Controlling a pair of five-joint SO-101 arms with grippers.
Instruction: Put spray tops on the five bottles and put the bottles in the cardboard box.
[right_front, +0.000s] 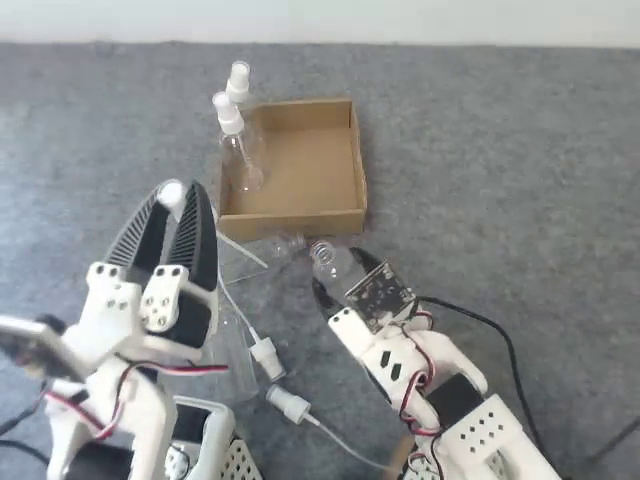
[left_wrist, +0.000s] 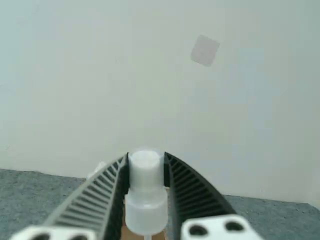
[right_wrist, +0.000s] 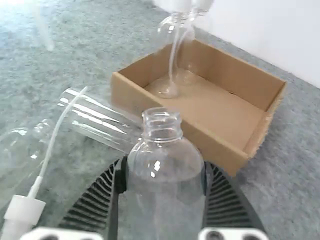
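The left tool (left_wrist: 145, 160) is clamped on a white plastic spray top (left_wrist: 146, 192), held up off the grey carpeted counter (right_front: 500, 150). The right tool (right_front: 340, 275) grips a clear plastic bottle with an open neck (right_wrist: 162, 170) just in front of the brown cardboard box (right_front: 290, 222). Two spray-topped clear bottles (right_front: 243, 160) stand together in one corner of the box, an uncapped clear bottle (right_front: 283, 246) lies on its side near the box's front wall, and loose white spray tops with tubes (right_front: 268, 357) lie between the arms.
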